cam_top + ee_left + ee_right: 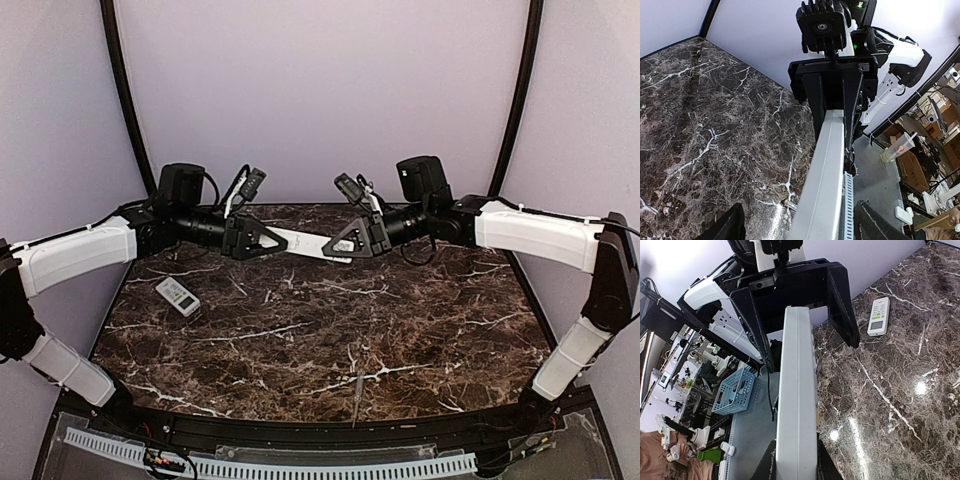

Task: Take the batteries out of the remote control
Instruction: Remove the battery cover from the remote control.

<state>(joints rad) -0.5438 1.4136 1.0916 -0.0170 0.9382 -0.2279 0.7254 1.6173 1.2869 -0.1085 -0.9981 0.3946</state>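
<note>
I see a long white remote [305, 244] up in the air over the far part of the table [400, 330]. My right gripper [335, 247] is squeezed tight on one end. My left gripper [280, 243] has its jaws wide apart around the other end. I cannot tell if batteries are inside. A small remote [178, 296] lies on the table's left side.

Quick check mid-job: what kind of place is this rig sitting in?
Most likely a robotics lab or workshop. The marble-patterned table sits inside a plain-walled booth, and past its edge the wrist views show cardboard boxes, a blue plastic basket and a drink cup.
</note>
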